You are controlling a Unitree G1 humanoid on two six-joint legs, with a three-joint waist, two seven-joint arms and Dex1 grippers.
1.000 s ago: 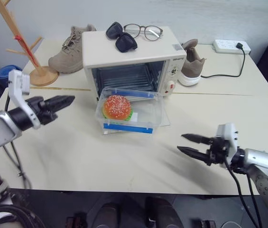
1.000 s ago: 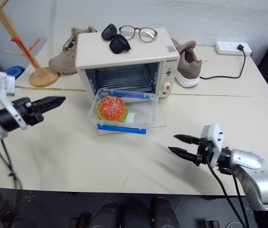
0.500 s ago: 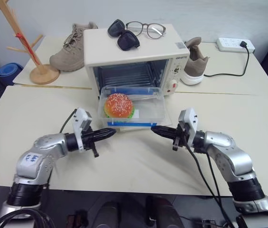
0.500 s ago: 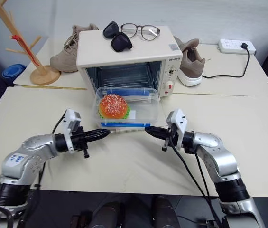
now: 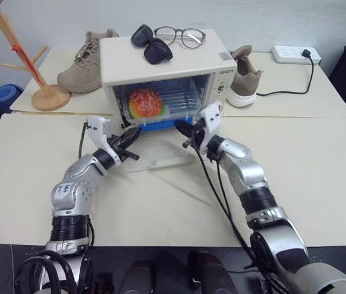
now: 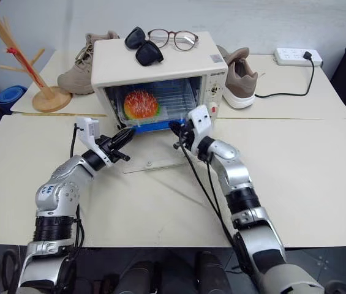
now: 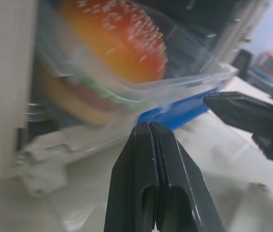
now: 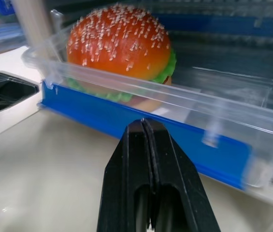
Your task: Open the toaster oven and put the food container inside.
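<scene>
Nearest us, on the surface (image 5: 160,202) in front of the toaster oven (image 5: 160,64), both our arms reach toward its open mouth. Our left gripper (image 5: 131,138) and right gripper (image 5: 182,128) each have their fingers pressed fully together, holding nothing; we use them as blunt pushers, not clamps.

Beneath the tips lies the oven's glass door (image 5: 160,160), dropped flat onto the surface. Our tips sit over it, at the near blue edge of the food container (image 6: 154,107); the right wrist view puts the right tip close against that blue clip (image 8: 146,135), though we cannot say it touches.

The container sits mostly within the oven cavity, its near edge at the opening, the burger toy (image 5: 145,102) toward the cavity's left side.

Handling judgement: we take it for a light, stiff, thin-walled box, slick plastic that slides easily on glass and rack. It may skew if pushed at one corner. Best contact is low on the near wall, both tips spread evenly. The lid rim looks flexible; we would avoid pressing there.

Atop the oven, farthest off, rest sunglasses (image 5: 153,46) and spectacles (image 5: 184,37).
</scene>
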